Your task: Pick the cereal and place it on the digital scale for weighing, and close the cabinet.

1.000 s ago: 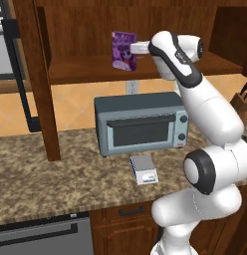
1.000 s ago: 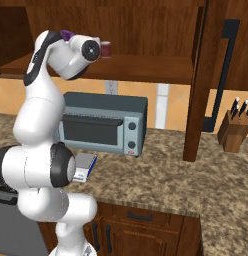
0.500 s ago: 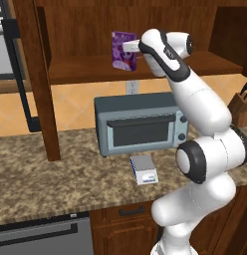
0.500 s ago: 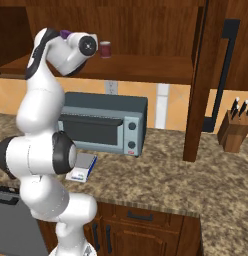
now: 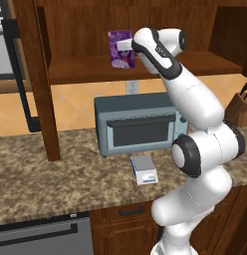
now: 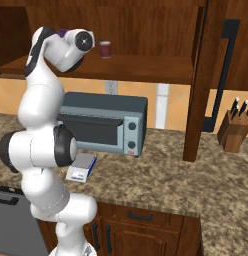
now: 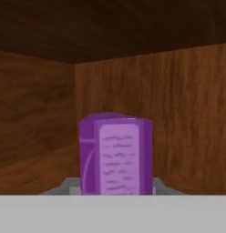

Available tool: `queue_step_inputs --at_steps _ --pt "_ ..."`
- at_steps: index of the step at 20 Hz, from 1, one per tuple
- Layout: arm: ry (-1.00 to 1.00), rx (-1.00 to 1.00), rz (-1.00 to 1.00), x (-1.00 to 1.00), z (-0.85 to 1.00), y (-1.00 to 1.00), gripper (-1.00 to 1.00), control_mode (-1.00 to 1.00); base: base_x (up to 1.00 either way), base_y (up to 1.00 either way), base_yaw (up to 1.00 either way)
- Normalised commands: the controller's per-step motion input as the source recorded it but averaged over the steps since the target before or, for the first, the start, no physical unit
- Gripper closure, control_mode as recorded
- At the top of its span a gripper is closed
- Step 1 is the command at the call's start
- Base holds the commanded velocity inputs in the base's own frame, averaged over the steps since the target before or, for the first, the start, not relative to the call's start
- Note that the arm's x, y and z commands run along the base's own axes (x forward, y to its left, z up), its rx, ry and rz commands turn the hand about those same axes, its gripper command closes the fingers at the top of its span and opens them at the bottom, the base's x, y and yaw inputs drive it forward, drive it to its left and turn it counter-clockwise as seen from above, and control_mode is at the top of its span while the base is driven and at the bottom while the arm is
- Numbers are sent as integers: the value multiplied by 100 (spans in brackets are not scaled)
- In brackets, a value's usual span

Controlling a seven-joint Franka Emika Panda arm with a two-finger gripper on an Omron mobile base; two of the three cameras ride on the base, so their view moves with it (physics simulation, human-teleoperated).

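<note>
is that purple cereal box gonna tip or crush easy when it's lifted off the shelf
The cereal is a tall, narrow upright box, so it probably tips easily if nudged. It looks like thin cardboard, likely light and somewhat crushable. Its flat sides should suit the end effector, which is shut on it.

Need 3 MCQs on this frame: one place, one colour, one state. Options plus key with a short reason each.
1. Where does the scale sit?
A. on the counter in front of the toaster oven
B. on the cabinet shelf
C. on top of the toaster oven

2. What colour is the cereal box?
A. green
B. purple
C. yellow

3. What is the gripper doing?
A. hanging open above the counter
B. shut on the mug
C. shut on the cereal box

Key:
1 A: the scale lies on the counter before the toaster oven.
2 B: the cereal box is purple.
3 C: the gripper is at the box on the cabinet shelf, closed on its sides; the mug stands apart.
</note>
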Motion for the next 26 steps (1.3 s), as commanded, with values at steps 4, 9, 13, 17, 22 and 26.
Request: queue_step_inputs --at_steps 4,9,13,17,22,26 --pt "-5 -1 0 -47 0 3 100 -100 0 0 0" --pt "-15 0 0 -78 0 0 100 -100 0 0 0" --pt "-21 0 0 -99 0 1 100 -100 0 0 0" --pt "-23 0 0 -100 0 1 100 -100 0 0 0" --pt "-14 1 0 -100 0 0 100 -100 0 0 0" --pt "3 2 0 -100 1 -7 100 -100 0 0 0"
